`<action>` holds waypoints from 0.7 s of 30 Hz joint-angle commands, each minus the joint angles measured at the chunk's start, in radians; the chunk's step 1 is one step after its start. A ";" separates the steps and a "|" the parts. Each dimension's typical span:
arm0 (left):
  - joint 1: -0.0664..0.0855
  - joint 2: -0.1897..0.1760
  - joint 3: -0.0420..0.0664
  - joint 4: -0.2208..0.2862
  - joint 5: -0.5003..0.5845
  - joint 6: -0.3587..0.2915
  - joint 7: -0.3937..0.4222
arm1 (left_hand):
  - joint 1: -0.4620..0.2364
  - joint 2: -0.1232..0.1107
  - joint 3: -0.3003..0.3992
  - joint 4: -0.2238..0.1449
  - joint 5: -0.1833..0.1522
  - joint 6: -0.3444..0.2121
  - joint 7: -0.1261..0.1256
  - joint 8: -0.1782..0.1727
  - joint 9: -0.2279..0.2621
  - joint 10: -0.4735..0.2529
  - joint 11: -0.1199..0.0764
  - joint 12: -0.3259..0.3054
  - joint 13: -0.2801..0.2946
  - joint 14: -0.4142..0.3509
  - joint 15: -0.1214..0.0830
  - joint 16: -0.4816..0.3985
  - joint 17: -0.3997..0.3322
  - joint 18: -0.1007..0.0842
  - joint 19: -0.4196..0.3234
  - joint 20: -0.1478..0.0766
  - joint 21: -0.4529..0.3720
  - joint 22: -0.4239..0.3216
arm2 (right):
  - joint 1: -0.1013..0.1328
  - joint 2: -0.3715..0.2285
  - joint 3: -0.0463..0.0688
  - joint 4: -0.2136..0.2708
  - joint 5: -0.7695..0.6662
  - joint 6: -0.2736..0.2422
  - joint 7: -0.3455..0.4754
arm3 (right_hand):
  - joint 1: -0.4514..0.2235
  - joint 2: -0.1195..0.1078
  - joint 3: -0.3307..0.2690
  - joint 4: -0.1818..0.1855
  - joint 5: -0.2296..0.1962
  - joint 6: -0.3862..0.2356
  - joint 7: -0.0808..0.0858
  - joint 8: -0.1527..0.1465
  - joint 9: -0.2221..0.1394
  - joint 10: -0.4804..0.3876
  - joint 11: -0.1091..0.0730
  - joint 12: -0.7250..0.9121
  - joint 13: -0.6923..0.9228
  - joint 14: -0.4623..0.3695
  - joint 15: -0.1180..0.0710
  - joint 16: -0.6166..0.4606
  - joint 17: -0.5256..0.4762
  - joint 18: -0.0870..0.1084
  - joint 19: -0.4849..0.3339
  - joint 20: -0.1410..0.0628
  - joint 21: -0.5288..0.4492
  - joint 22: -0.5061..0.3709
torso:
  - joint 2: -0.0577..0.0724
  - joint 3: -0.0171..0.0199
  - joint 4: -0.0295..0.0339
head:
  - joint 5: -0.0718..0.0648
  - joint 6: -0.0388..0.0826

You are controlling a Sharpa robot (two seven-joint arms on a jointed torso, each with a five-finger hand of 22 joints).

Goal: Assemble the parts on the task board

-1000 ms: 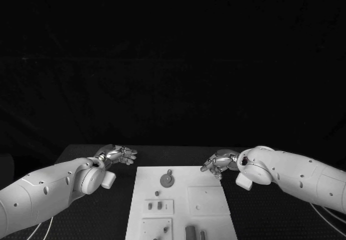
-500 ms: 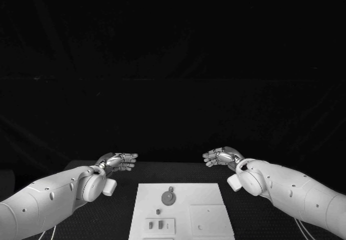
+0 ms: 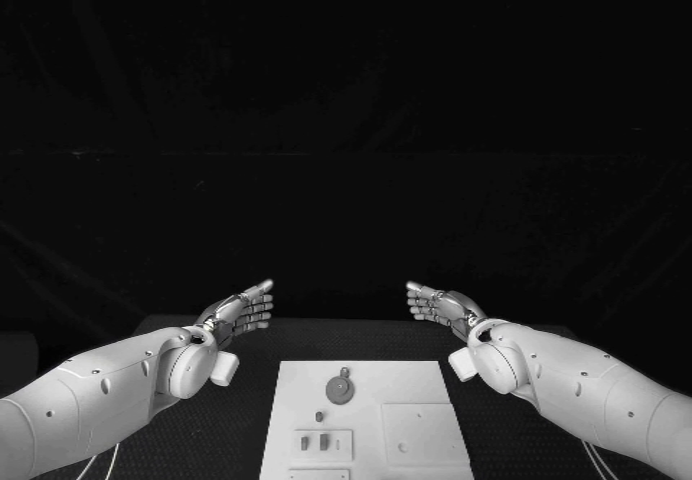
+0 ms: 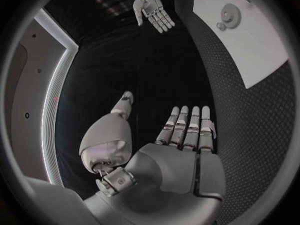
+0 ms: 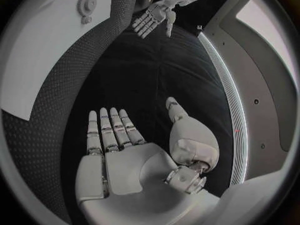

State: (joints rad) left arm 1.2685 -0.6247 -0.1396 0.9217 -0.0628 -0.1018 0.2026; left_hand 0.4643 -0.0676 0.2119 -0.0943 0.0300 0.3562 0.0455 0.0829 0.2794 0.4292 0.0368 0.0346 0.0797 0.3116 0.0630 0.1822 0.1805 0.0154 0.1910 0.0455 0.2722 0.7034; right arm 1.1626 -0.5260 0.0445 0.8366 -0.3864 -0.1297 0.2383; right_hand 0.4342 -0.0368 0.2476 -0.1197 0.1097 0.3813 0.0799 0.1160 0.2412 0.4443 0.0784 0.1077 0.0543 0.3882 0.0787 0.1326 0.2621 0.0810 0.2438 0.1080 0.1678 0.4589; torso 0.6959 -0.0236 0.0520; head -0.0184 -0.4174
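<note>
Left hand [image 3: 242, 312] hovering at lower left of the head view, fingers [image 4: 185, 126] stretched out straight and apart, holding nothing; right hand [image 3: 440, 305] mirroring it at lower right, fingers [image 5: 110, 131] likewise extended and empty; both palms facing inward, well apart from each other.

Task board [image 3: 418, 385] lying flat on the black bench [image 3: 231, 440] at bottom centre of the head view, between the two forearms; neither hand touching it.

On the board: a round disc part [image 3: 340, 390] sitting near the board's far edge, with a small knob at its top; a small peg [image 3: 319, 417] standing just below it; a shallow rectangular recess [image 3: 323, 441] holding two small upright pieces side by side; a larger square recess [image 3: 420, 428] to its right, with a tiny dot in it, too small to tell what it is.

Left wrist view showing the disc [image 4: 230, 16] on the board at upper right.
</note>
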 commanded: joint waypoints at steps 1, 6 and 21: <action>-0.009 -0.005 0.007 0.032 0.004 -0.039 0.021 | -0.464 0.068 -0.212 0.094 -0.030 -0.356 -0.045 -0.083 -0.279 -0.429 -0.037 -0.035 -0.080 -0.312 -0.063 -0.182 -0.180 -0.015 -0.191 -0.046 -0.272 -0.703 | -0.004 -0.010 -0.001 0.031 0.020 -0.033 0.017 | -0.434 0.037 -0.248 0.120 -0.110 -0.381 -0.080 -0.116 -0.241 -0.444 -0.078 -0.108 -0.054 -0.388 -0.079 -0.133 -0.262 -0.081 -0.244 -0.108 -0.168 -0.459 | -0.016 0.0021 -0.0055 | 0.002 -0.018; -0.043 -0.029 0.028 0.132 0.013 -0.141 0.069 | -0.464 0.068 -0.212 0.094 -0.030 -0.356 -0.045 -0.083 -0.279 -0.429 -0.037 -0.035 -0.080 -0.312 -0.063 -0.182 -0.180 -0.015 -0.191 -0.046 -0.272 -0.703 | -0.020 -0.045 -0.008 0.133 0.074 -0.121 0.056 | -0.434 0.037 -0.248 0.120 -0.110 -0.381 -0.080 -0.116 -0.241 -0.444 -0.078 -0.108 -0.054 -0.388 -0.079 -0.133 -0.262 -0.081 -0.244 -0.108 -0.168 -0.459 | -0.058 0.0088 -0.0199 | 0.007 -0.069; -0.187 -0.133 0.120 0.557 0.054 -0.575 0.273 | -0.464 0.068 -0.212 0.094 -0.030 -0.356 -0.045 -0.083 -0.279 -0.429 -0.037 -0.035 -0.080 -0.312 -0.063 -0.182 -0.180 -0.015 -0.191 -0.046 -0.272 -0.703 | -0.090 -0.204 -0.036 0.590 0.312 -0.516 0.228 | -0.434 0.037 -0.248 0.120 -0.110 -0.381 -0.080 -0.116 -0.241 -0.444 -0.078 -0.108 -0.054 -0.388 -0.079 -0.133 -0.262 -0.081 -0.244 -0.108 -0.168 -0.459 | -0.152 0.0236 -0.0520 | 0.018 -0.183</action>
State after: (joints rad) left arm 1.0856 -0.7540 -0.0216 1.4608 -0.0290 -0.5194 0.3801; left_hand 0.0072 0.0004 0.0036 -0.0004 0.0034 0.0052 -0.0002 0.0031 0.0019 0.0053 0.0000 0.0068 0.0015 0.0036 0.0001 0.0035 0.0010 0.0158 0.0034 0.0001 0.0035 0.0018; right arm 1.0759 -0.7255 0.0094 1.4051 -0.1673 -0.4998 0.3805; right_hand 0.0057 0.0000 0.0044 -0.0001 0.0035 0.0045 -0.0002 0.0035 0.0011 0.0036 -0.0001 0.0035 0.0010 0.0049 0.0001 0.0035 0.0018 0.0138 0.0048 -0.0004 0.0035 0.0015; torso 0.5584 -0.0021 0.0053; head -0.0004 -0.5925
